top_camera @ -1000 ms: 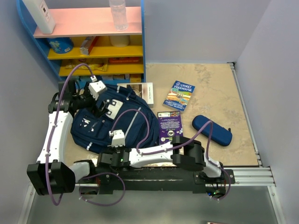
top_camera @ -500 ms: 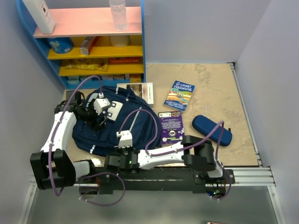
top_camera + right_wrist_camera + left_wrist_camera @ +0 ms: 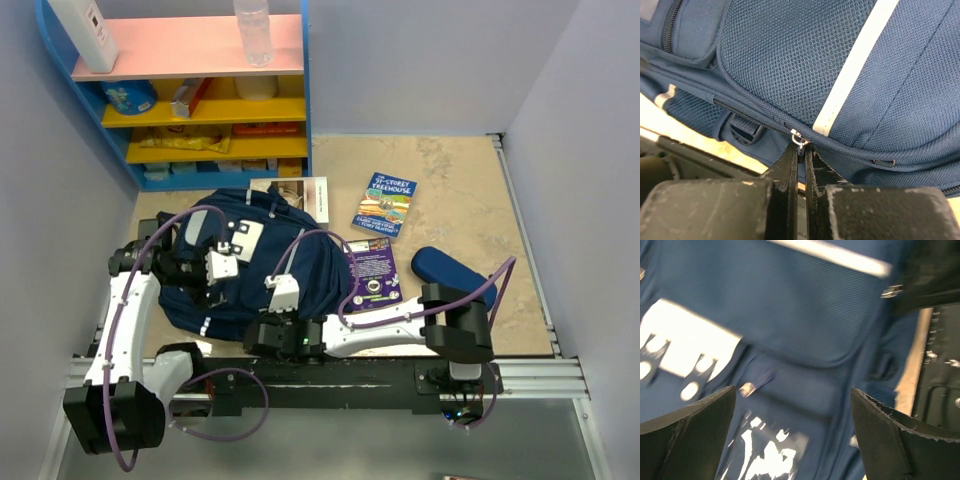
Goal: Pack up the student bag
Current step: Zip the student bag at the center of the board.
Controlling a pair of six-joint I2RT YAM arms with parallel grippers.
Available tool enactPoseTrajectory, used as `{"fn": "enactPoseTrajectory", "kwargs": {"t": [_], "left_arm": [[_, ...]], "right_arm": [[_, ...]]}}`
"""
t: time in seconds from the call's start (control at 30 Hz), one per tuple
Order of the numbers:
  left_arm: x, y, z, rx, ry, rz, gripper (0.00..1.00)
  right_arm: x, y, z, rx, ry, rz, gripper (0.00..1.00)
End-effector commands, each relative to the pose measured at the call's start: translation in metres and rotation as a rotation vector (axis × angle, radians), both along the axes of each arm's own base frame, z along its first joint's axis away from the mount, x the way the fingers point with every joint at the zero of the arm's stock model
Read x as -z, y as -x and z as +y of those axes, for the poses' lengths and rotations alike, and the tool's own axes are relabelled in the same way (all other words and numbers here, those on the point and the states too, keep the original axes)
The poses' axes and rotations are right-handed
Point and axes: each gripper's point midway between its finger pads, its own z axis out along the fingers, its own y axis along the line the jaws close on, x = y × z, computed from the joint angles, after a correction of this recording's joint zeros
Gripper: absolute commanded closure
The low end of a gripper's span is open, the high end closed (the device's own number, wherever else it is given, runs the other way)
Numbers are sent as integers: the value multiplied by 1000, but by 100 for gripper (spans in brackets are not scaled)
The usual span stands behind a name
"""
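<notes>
The student bag (image 3: pixel 262 250) lies flat on the table's left half, navy with grey stripes and a white patch (image 3: pixel 243 233). My left gripper (image 3: pixel 203 282) hovers open and empty over the bag's front pocket; in the left wrist view its fingers (image 3: pixel 690 440) stand wide apart above the blurred navy fabric (image 3: pixel 805 340). My right gripper (image 3: pixel 258 338) is at the bag's near edge. In the right wrist view it (image 3: pixel 801 154) is shut on the metal zipper pull (image 3: pixel 799 140) of the bag's main zip, next to a grey stripe (image 3: pixel 850 80).
A purple book and a Treehouse book lie right of the bag, and a white book behind it. A navy pencil case (image 3: pixel 447 266) sits partly behind the right arm. A blue shelf unit (image 3: pixel 190 100) stands at the back left.
My left gripper has moved from the bag's far side toward the near side, over the front pocket. My right gripper has slid to the right along the bag's near edge.
</notes>
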Motion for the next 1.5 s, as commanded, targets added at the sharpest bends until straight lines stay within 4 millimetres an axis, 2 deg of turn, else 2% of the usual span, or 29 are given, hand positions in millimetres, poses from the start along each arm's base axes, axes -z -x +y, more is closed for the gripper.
{"fn": "enactPoseTrajectory", "kwargs": {"t": [0.0,0.2,0.4,0.47,0.57,0.6,0.67,0.87,0.97,1.0,1.03,1.07,1.1,1.23,1.27,1.47], "left_arm": [[9,18,-28,165,100,-19,0],[10,18,-44,219,156,-94,1],[9,16,-56,262,182,-116,3],[14,18,-61,279,177,-118,8],[23,16,-64,283,160,-121,35],[23,16,-65,284,163,-122,49],[26,18,-67,288,167,-99,55],[32,19,-64,289,141,-77,60],[32,16,-63,272,132,-82,94],[32,14,-63,266,132,-88,100],[32,14,-62,262,129,-85,100],[32,13,-62,258,125,-84,100],[31,12,-62,255,125,-87,100],[32,8,-59,235,112,-91,100],[33,6,-58,230,103,-94,100],[36,9,-54,242,73,-91,100]], "right_arm": [[-44,-13,21,-36,-216,53,100],[-68,-17,36,-98,-320,87,100],[-71,-19,44,-121,-321,111,100],[-73,-20,44,-122,-324,115,100],[-79,-22,42,-119,-336,116,100],[-77,-22,41,-118,-335,120,100],[-78,-24,40,-113,-343,126,100],[-80,-30,35,-100,-365,140,100],[-77,-32,29,-81,-368,161,100],[-76,-32,24,-75,-369,172,100],[-75,-32,21,-70,-378,186,100],[-66,-35,13,-48,-376,205,100],[-73,-35,9,-46,-405,211,100],[-72,-38,-13,-9,-453,256,100],[-65,-37,-20,4,-448,269,100],[-64,-48,-49,66,-469,285,100]]}}
